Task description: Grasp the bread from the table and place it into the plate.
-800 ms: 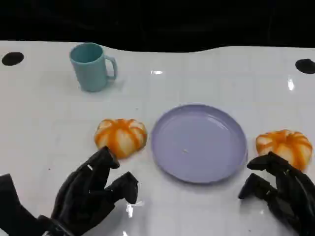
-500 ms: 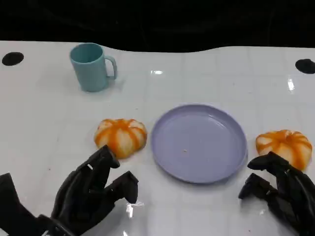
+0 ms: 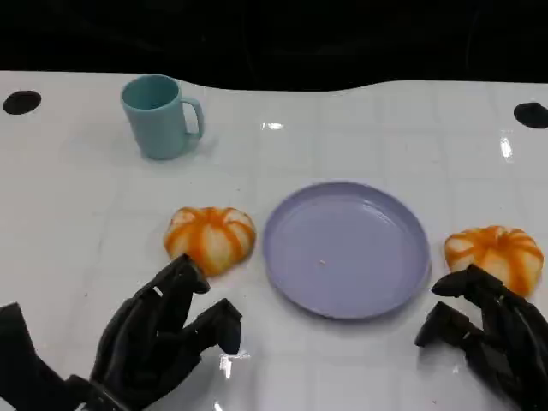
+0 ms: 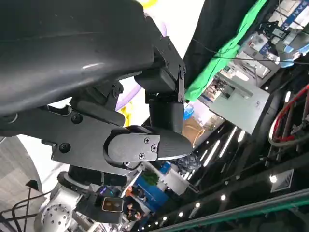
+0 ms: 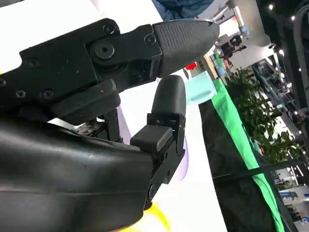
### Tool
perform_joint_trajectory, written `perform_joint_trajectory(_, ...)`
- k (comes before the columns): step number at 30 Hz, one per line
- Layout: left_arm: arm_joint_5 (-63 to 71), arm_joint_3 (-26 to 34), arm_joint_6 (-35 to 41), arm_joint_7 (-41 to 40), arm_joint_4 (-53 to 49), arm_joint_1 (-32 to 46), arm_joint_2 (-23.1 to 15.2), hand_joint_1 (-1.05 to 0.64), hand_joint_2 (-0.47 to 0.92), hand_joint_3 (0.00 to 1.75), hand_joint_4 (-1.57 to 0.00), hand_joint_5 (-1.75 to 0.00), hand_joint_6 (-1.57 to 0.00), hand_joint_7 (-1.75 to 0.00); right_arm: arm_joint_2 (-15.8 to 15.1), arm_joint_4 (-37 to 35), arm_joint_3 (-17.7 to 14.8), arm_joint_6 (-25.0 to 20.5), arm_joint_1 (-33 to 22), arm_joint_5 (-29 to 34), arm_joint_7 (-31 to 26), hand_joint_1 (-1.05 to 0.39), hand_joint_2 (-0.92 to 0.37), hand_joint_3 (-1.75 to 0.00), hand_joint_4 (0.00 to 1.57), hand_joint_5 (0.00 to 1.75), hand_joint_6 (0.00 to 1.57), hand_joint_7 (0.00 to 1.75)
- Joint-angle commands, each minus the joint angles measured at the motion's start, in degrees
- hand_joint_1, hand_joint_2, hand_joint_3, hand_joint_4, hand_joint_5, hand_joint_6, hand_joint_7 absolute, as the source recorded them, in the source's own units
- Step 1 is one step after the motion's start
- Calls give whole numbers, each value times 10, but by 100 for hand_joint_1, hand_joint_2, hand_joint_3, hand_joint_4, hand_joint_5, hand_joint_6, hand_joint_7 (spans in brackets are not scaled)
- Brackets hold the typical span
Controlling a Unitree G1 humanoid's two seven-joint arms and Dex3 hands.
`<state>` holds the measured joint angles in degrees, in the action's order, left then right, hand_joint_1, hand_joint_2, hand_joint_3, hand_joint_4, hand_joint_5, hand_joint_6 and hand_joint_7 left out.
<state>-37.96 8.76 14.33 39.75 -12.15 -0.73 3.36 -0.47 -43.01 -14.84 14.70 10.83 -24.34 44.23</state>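
Note:
Two orange-and-white striped bread buns lie on the white table: one bun (image 3: 211,239) just left of the lavender plate (image 3: 346,248), the other bun (image 3: 495,255) at the plate's right. My left hand (image 3: 158,334) hovers near the table's front, fingers nearly closed and empty, a little short of the left bun. My right hand (image 3: 485,332) sits at the lower right with its fingers apart, just in front of the right bun, holding nothing. The plate holds nothing. A yellow sliver of bun (image 5: 157,220) shows past my right hand (image 5: 111,116) in the right wrist view.
A teal mug (image 3: 159,116) stands at the back left with its handle to the right. Two black holes (image 3: 21,102) mark the table's far corners. A dark backdrop runs behind the table's far edge.

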Motion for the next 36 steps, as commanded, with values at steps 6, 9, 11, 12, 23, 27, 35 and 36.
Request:
perform_joint_trajectory(6, 26, 5, -33, -7, 7, 2, -7, -58, 92, 34, -72, -175, -60, -149, -9, 0, -1, -20, -7, -2, -1, -53, -92, -24, 65, 151, 59, 119)
perform_joint_trajectory(9, 95, -9, -126, -38, 28, -1, -1, -61, 92, 28, -61, -138, -54, -92, -7, 6, 0, -15, -9, 4, -14, -53, -92, -24, 65, 150, 59, 119)
perform_joint_trajectory(11, 147, -22, -183, -61, 45, -2, -3, -61, 92, 22, -53, -110, -56, -44, -7, 6, -1, -15, -7, 3, -14, -53, -92, -24, 66, 150, 59, 119)
perform_joint_trajectory(12, 156, -26, -193, -66, 46, -2, -4, -61, 92, 20, -50, -101, -56, -31, -7, 5, -1, -16, -7, 1, -12, -53, -92, -23, 66, 150, 60, 119)
perform_joint_trajectory(23, 403, -87, -296, -190, 91, -33, -83, -49, 92, 8, -10, -55, -34, -1, -3, 7, -2, -11, -8, 0, -15, -52, -92, -23, 65, 150, 58, 118)
perform_joint_trajectory(27, 523, -112, -293, -245, 113, -56, -121, -46, 88, 3, -1, -46, -29, 0, -3, 13, -1, -20, -10, -1, -17, -53, -92, -21, 66, 151, 60, 119)
perform_joint_trajectory(35, 704, -167, -254, -308, 132, -95, -179, -41, 82, 0, 0, -22, -24, 0, -2, 18, 1, -22, -13, 0, -21, -54, -92, -20, 67, 150, 63, 116)
perform_joint_trajectory(36, 731, -177, -248, -316, 129, -102, -186, -41, 81, 0, 0, -21, -24, 0, -3, 18, 1, -22, -14, 0, -20, -54, -92, -20, 67, 150, 63, 116)
